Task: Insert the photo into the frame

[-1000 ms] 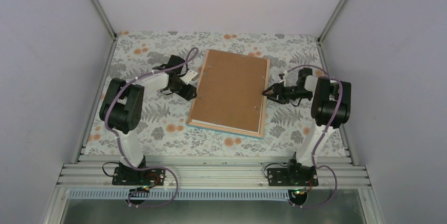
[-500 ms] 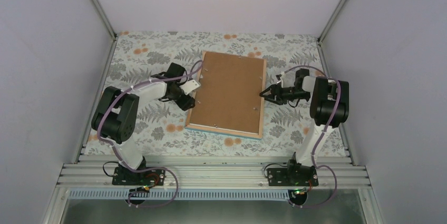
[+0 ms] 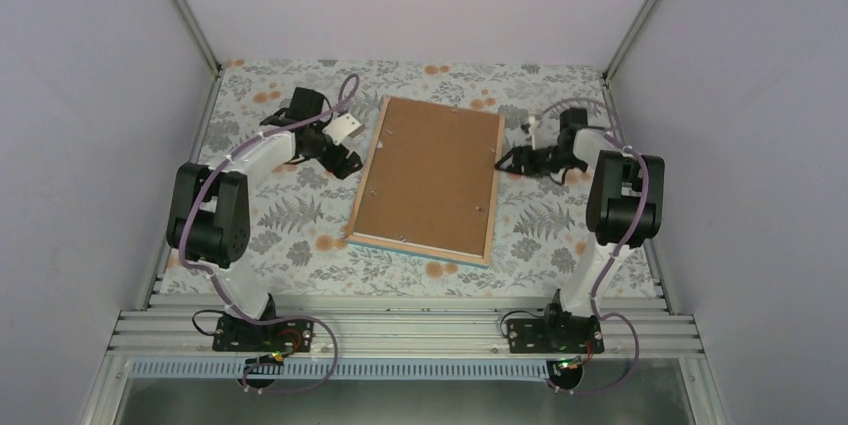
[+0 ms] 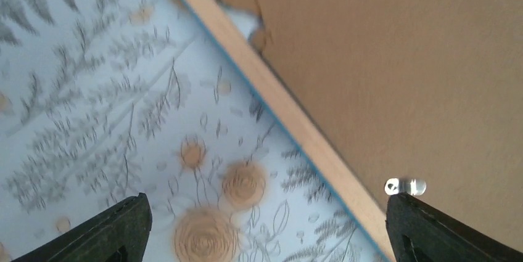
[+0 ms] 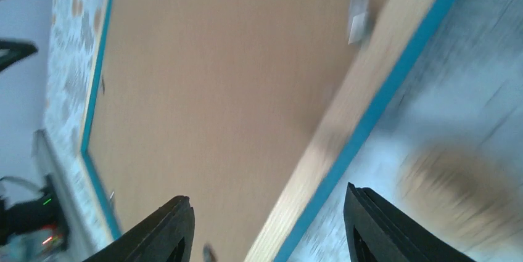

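Left tool (image 3: 344, 161) wide open, right tool (image 3: 506, 160) partly open, both empty, flanking the frame (image 3: 415, 244), face-down to expose backing board (image 3: 430, 180).

Frame (image 3: 418, 249) flat, face-down on table (image 3: 300, 217), slightly skewed, wood back up w/ turquoise edge visible.

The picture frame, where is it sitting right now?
Seen from overhead, the frame lies mid-table on the floral cloth, brown backing board facing up, between the left gripper and the right gripper.

Backing board (image 3: 430, 180) in frame (image 3: 420, 249), on table (image 3: 290, 215)
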Tool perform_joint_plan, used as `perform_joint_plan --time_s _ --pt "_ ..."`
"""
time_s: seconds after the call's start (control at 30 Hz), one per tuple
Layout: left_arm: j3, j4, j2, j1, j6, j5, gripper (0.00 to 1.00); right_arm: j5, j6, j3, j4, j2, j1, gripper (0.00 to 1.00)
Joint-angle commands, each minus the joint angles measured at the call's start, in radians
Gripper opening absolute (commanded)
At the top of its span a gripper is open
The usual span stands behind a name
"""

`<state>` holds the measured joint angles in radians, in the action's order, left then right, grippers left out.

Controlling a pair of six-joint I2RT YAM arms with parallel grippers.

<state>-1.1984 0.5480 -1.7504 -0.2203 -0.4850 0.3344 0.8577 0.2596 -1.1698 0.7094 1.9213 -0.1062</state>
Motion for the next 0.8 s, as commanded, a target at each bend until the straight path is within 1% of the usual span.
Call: perform_joint_plan --time_s 0.0,0.03,0.13,0.3,0.4,0.5,0.63,0.77 --pt "0.0 -0.05 0.026 -0.044 -0.087 0.091 0.97 -0.101 -0.015 -0.213 -0.133 -0.004 0.002 0.6" --pt "0.04 -0.081 0.062 -0.07 -0.133 0.094 0.99 -0.128 -0.03 -0.26 -0.156 0.019 0.009 0.58" --pt "0.178 -0.109 0.163 -0.14 -0.31 0.078 1.0 -0.17 -0.061 -0.4 -0.176 0.108 0.027 0.58" --pt "0.354 -0.058 0.278 -0.151 -0.505 0.073 1.0 -0.118 -0.111 -0.561 -0.203 0.244 0.046 0.71" --pt "0.422 -0.047 0.334 -0.156 -0.547 0.062 1.0 -0.077 -0.123 -0.67 -0.208 0.338 0.063 0.79" --pt "0.487 -0.083 0.363 -0.181 -0.551 -0.02 1.0 -0.069 -0.136 -0.782 -0.214 0.424 0.087 0.85" --pt "0.582 -0.184 0.38 -0.204 -0.551 -0.168 1.0 -0.079 -0.132 -0.852 -0.22 0.514 0.113 0.86" --pt "0.626 -0.258 0.376 -0.206 -0.539 -0.258 1.0 -0.07 -0.119 -0.843 -0.207 0.541 0.115 0.84"
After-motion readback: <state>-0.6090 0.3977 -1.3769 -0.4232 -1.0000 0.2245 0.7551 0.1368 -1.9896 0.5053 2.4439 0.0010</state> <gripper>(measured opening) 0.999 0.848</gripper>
